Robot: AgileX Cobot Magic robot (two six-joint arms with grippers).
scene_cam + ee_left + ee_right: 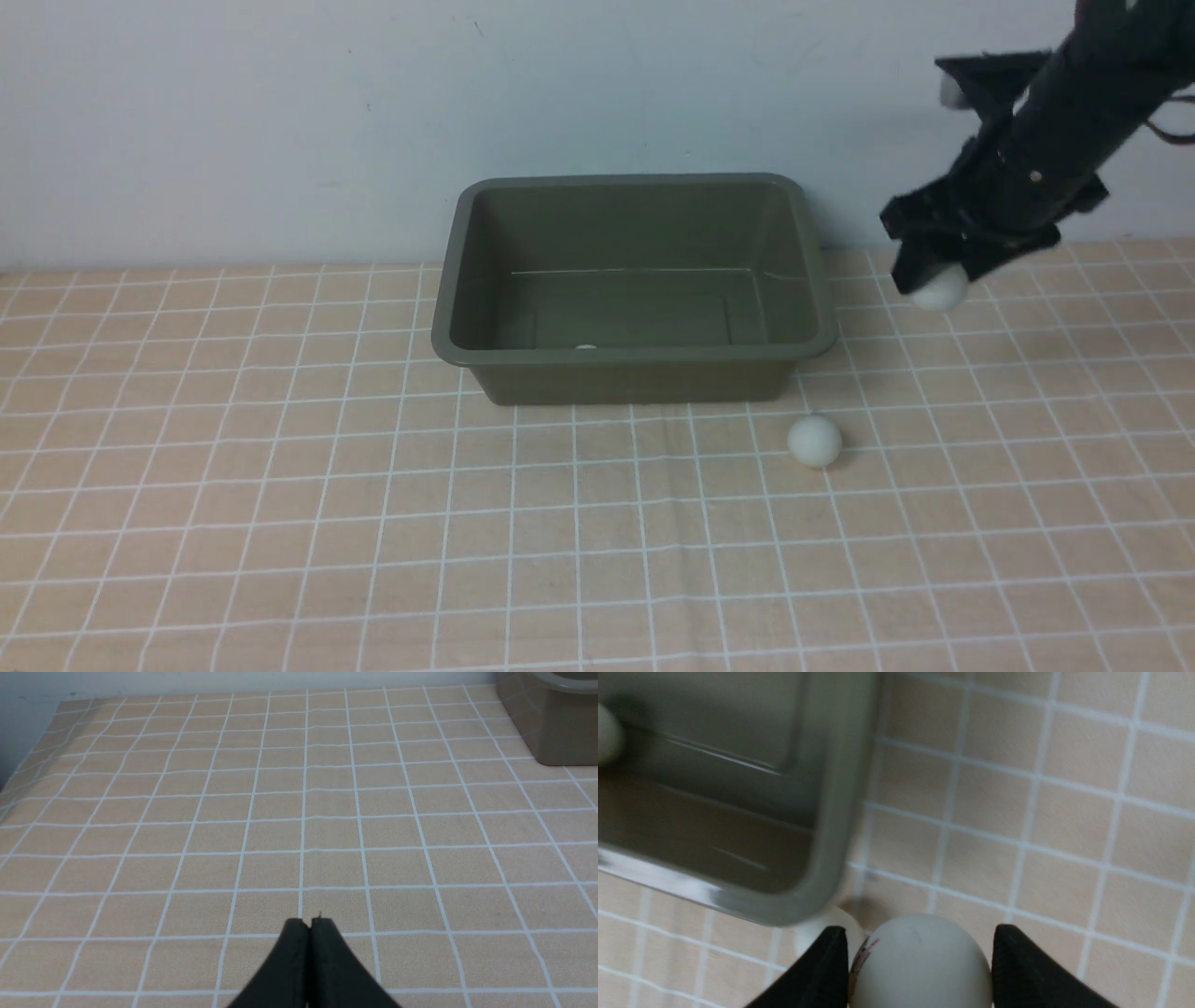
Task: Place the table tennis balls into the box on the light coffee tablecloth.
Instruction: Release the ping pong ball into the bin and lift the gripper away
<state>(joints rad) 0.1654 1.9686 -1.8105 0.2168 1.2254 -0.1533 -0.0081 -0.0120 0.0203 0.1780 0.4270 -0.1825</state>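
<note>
The olive-green box (635, 369) stands at the back middle of the light coffee tablecloth (280, 485). One table tennis ball (585, 348) lies inside it, mostly hidden by the near wall. A second ball (814, 441) lies on the cloth just off the box's front right corner. My right gripper (934, 278) is shut on a third ball (939, 289), held in the air to the right of the box. In the right wrist view this held ball (920, 963) has a dark red mark, and the box (738, 788) shows beside it. My left gripper (309, 925) is shut and empty over bare cloth.
A pale wall rises behind the cloth's far edge. In the left wrist view a corner of the box (551, 723) shows far off. The cloth is slightly creased near the front.
</note>
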